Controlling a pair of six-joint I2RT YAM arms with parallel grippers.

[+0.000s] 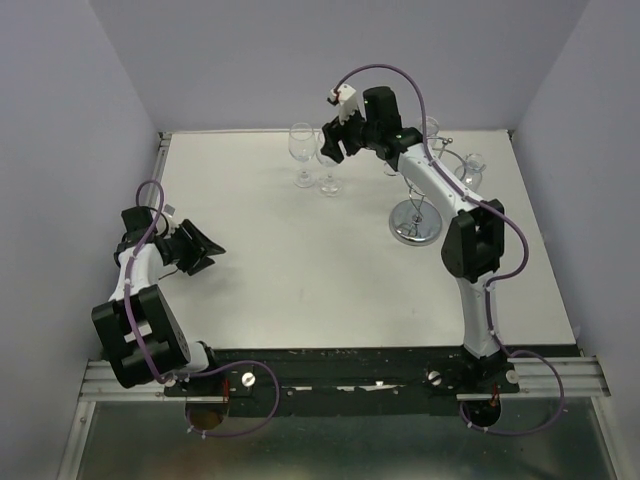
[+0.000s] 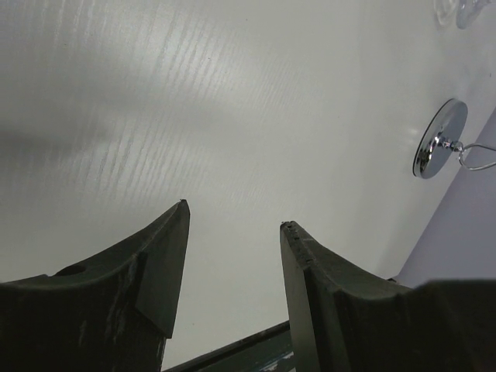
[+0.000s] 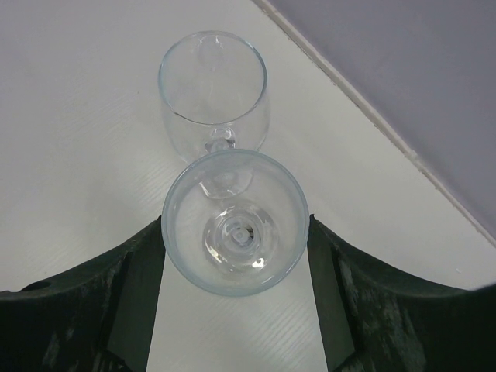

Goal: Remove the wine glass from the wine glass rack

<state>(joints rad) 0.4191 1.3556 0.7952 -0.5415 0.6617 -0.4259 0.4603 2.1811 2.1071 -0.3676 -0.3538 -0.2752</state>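
Right gripper (image 3: 235,225) jaws clasp the wine glass (image 3: 232,252) bowl; sideways drift could topple the second glass (image 3: 213,85) just beside it. Left gripper (image 2: 235,214) jaws gape, empty.

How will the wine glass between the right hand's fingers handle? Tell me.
The wine glass is thin clear glass, so probably fragile and slippery between the fingers of the right hand. Its tall stem over a small foot suggests easy tipping; on its side, the round bowl would likely roll.

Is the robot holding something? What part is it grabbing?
The right gripper seems to hold a wine glass by its bowl, with one finger on each side. The left gripper is open and holds nothing.
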